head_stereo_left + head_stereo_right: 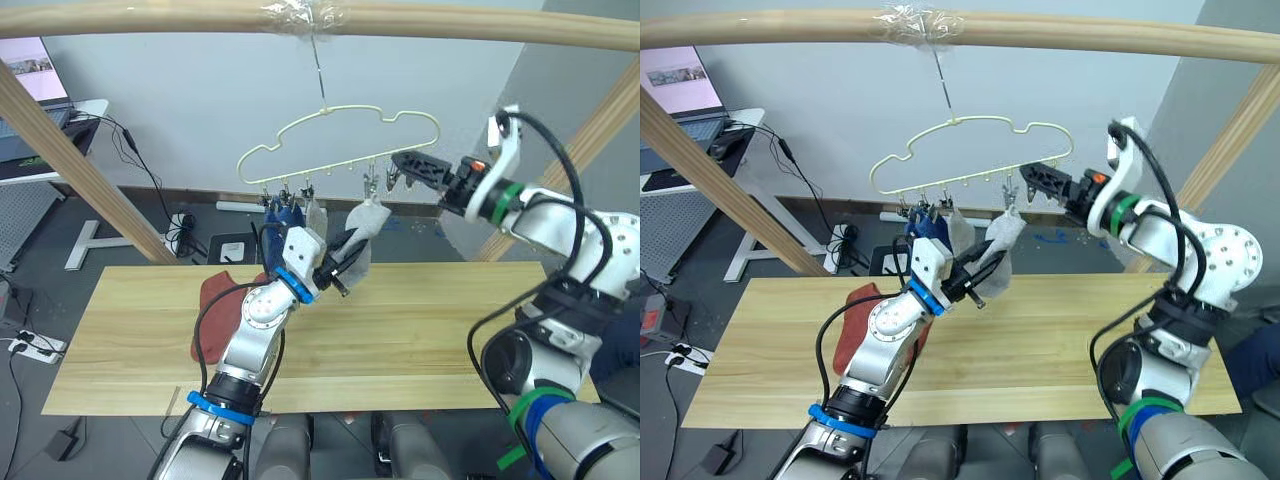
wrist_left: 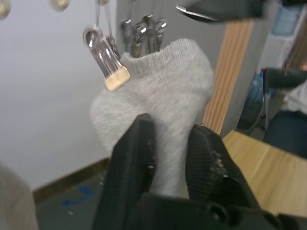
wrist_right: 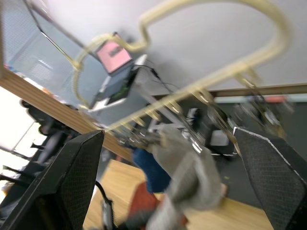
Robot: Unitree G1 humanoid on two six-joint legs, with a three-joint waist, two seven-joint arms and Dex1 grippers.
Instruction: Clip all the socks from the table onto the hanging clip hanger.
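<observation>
Clip hanger (image 1: 340, 140): blue and grey socks apparently clipped. Left gripper (image 2: 168, 143) pinches grey sock (image 2: 163, 96) beneath a clip; right gripper (image 3: 168, 158) spread wide, empty. Rust-red socks (image 1: 215, 300) remain on table (image 1: 420, 330).

Clip hanger (image 1: 345, 135): pale yellow-green wire, silver clips. Held sock (image 2: 163, 96): light grey knit. Blue sock (image 1: 282, 215) hangs centre-left. Rust-red sock (image 1: 215, 305) on light wood-plank bench (image 1: 420, 330), lower left. Fingers (image 2: 134, 158): black.
</observation>
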